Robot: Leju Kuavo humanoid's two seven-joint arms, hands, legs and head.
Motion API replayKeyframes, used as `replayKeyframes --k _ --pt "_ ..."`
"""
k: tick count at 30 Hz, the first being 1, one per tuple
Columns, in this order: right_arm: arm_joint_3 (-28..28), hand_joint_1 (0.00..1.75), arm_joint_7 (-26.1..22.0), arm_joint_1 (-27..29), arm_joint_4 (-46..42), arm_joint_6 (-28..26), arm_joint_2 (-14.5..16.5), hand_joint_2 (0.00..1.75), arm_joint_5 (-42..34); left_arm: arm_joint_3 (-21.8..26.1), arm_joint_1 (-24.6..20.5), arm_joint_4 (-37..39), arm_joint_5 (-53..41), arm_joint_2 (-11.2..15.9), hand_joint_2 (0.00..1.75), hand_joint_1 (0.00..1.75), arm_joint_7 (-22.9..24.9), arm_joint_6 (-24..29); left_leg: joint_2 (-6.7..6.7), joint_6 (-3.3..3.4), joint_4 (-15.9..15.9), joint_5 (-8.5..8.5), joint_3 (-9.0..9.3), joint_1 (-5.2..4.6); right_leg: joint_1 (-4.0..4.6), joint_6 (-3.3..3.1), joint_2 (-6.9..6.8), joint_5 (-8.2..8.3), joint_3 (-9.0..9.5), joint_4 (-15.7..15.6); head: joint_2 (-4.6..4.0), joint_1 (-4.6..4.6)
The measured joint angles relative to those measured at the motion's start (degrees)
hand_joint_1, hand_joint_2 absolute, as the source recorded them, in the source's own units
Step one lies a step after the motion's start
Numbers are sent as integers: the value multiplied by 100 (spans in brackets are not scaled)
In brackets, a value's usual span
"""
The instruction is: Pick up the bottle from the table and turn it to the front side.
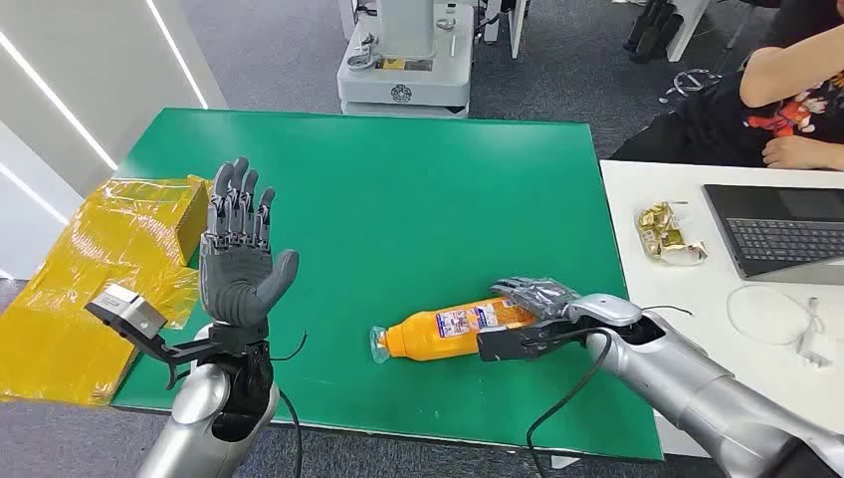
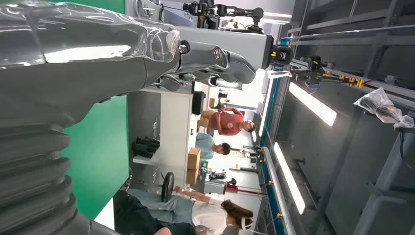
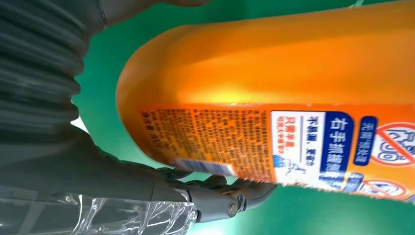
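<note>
left of table: yellow bags (image 1: 95, 279), crinkly pile
my right: laptop (image 1: 781, 229), gold snack wrappers (image 1: 669, 233), white cable (image 1: 781, 317)
behind: a person (image 1: 786, 90) sitting

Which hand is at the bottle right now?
The right hand: it reaches over the base end of the orange bottle lying on the green table. The left hand is raised, fingers spread.

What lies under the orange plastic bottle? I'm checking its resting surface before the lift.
The orange plastic bottle lies on its side on the green table mat. The right hand covers its base end, so what lies beneath there is hidden.
</note>
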Motion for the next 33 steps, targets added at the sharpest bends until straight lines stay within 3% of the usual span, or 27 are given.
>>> replayKeyframes --k 31,33 --pt "-342 2 -305 126 -179 352 49 175 119 -146 -35 0 4 -31 175 0 77 -38 1 0 4 0 0 0 0 2 1 2 0 0 0 0" --pt "-342 83 -319 126 -178 363 55 175 144 -146 -41 0 5 -31 175 0 78 -28 1 0 4 0 0 0 0 2 1 2 0 0 0 0"
